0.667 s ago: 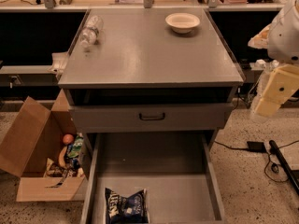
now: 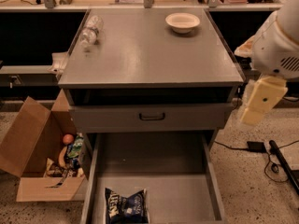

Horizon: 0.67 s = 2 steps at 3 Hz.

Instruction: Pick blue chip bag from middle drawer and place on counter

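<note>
The blue chip bag (image 2: 126, 205) lies on the floor of the open middle drawer (image 2: 187, 190), at its front left, near the bottom edge of the camera view. The grey counter (image 2: 149, 55) spans the cabinet top above it. My gripper (image 2: 256, 107) hangs as a cream-coloured piece below the white arm (image 2: 278, 45), to the right of the cabinet at the height of the drawer front with the black handle (image 2: 152, 116). It is outside the drawer, well above and to the right of the bag, and holds nothing that I can see.
A white bowl (image 2: 182, 21) stands at the counter's back right and a clear plastic bottle (image 2: 89, 31) lies at its back left. An open cardboard box (image 2: 32, 162) with food items sits on the floor at left. Black cables and a bar (image 2: 280, 160) lie on the floor at right.
The arm and gripper have moved a little left and down beside the cabinet. The bag, drawer and counter items have not moved.
</note>
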Tool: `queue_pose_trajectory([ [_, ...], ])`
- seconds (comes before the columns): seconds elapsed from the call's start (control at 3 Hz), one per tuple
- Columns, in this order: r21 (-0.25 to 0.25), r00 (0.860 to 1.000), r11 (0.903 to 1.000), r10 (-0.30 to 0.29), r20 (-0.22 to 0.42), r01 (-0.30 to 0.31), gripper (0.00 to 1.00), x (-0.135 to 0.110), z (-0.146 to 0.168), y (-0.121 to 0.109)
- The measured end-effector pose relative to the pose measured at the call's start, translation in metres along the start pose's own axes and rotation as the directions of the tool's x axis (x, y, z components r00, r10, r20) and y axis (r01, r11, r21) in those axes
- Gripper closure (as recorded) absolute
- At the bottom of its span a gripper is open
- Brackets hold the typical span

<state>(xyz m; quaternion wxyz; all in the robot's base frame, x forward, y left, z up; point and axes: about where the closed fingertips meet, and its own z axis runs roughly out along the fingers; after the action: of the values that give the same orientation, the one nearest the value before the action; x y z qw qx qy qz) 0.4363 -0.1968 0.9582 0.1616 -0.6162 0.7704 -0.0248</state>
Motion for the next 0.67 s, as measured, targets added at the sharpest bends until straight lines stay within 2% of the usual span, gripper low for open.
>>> queue_pose_trajectory([
  [0.33,-0.036,0.999,0.9992,0.018,0.044,-0.017,0.00,-0.0205,0.0443,0.0267],
  [0.67,-0.036,0.999,0.9992,0.018,0.044,-0.017,0.00,-0.0205,0.0444,0.0267],
])
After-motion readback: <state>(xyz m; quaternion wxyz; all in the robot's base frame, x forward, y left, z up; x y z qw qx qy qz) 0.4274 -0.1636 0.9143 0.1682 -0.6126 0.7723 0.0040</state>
